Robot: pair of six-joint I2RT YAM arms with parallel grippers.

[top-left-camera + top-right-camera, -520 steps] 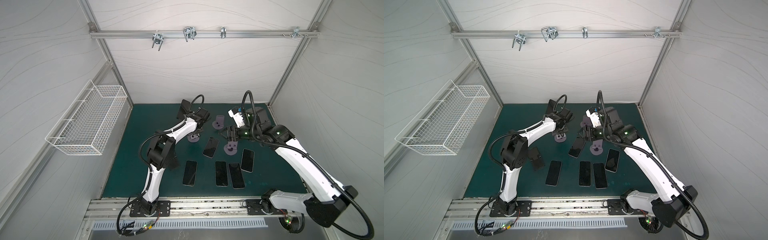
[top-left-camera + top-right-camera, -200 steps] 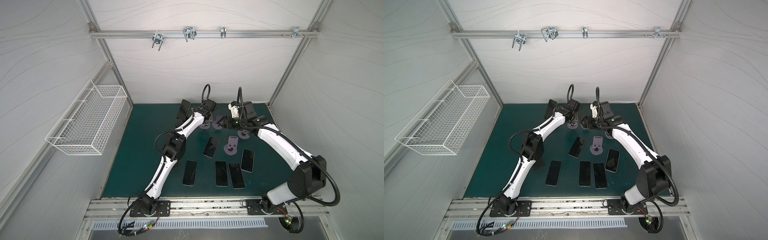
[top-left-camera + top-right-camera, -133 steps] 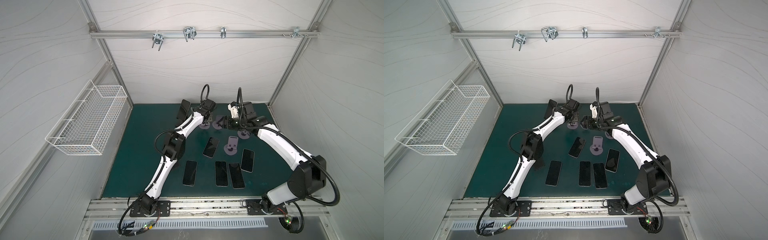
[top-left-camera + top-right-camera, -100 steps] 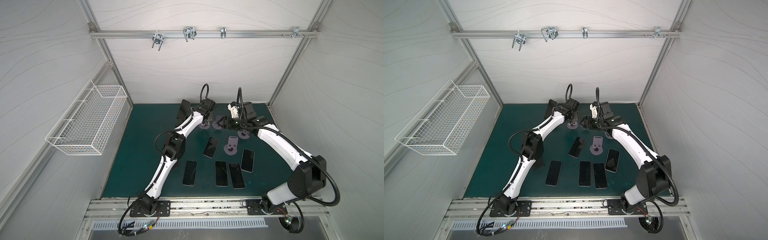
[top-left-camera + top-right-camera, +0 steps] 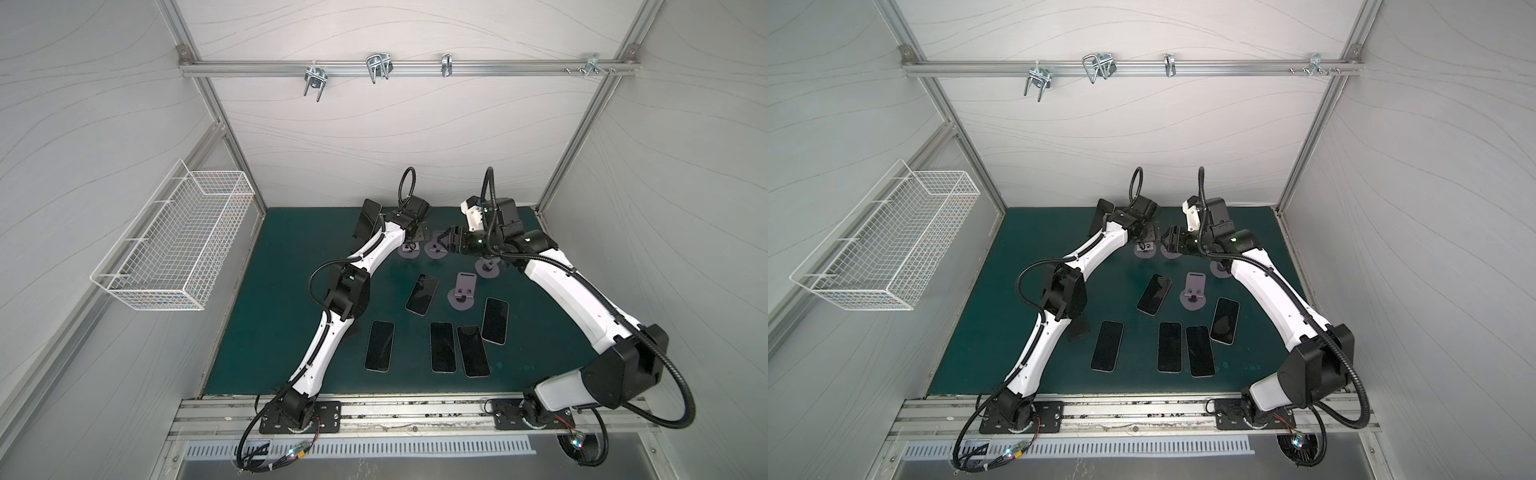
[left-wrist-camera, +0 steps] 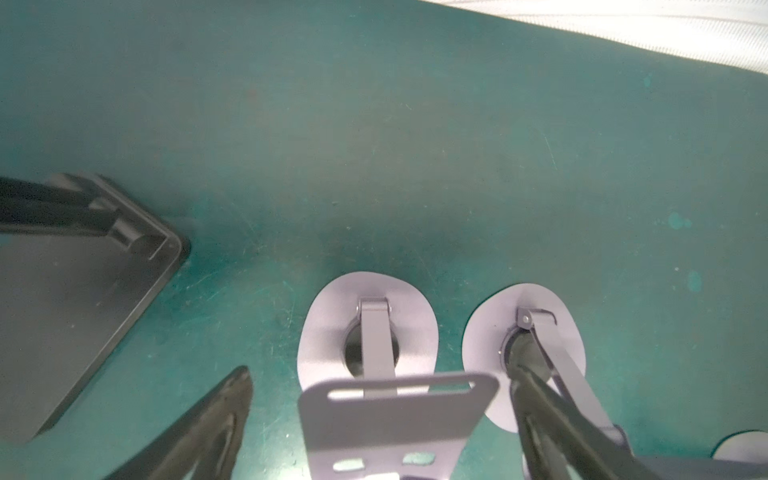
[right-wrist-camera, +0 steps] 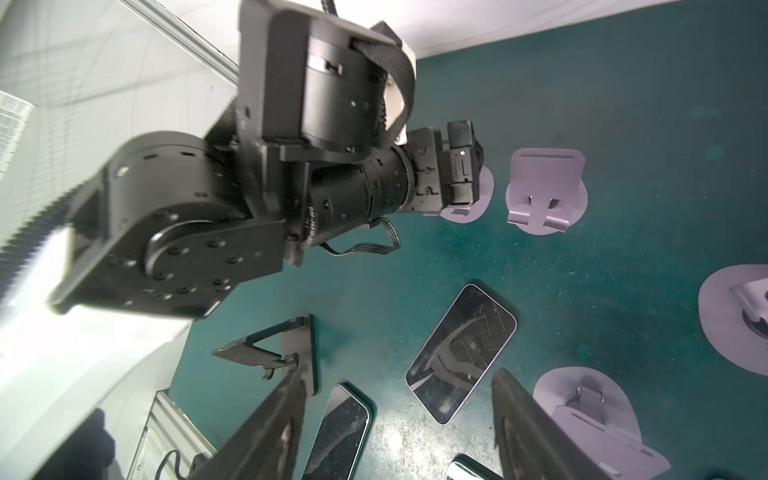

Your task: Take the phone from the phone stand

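Green matting covers the counter (image 5: 270, 332).

**Top views.** The phone (image 5: 367, 217) to be removed stands propped at the back of the counter, close beside the left forearm. Its support is mostly hidden behind that arm. Five other phones (image 5: 442, 347) lie flat nearer the front. The left tool (image 5: 412, 243) and right tool (image 5: 442, 242) hang near each other over a row of lilac stands (image 5: 464, 291).
- Risk: either arm swinging sideways could strike the other.
- Risk: the left forearm could knock the propped phone over.
- Finger spacing is too small to read here.

**Left wrist view.** The left tool (image 6: 376, 380) is released, with its fingers (image 6: 232, 399) spread wide on either side of the back plate of an empty lilac stand.
- Risk: closing here would grasp that stand, not the phone.
- One finger crosses in front of the neighbouring stand (image 6: 523, 345); whether they touch cannot be told.
- The black stand (image 6: 83, 299) is cut off at the frame edge, and the phone on it is not visible.

**Right wrist view.** The right tool (image 7: 399, 374) is released and empty.
- One finger sits just beside a lilac stand (image 7: 594, 428), so a sideways move could drag it.
- The left arm's wrist fills the upper frame and hides the propped phone.
- A folded black stand (image 7: 270, 353) lies beyond the other finger.
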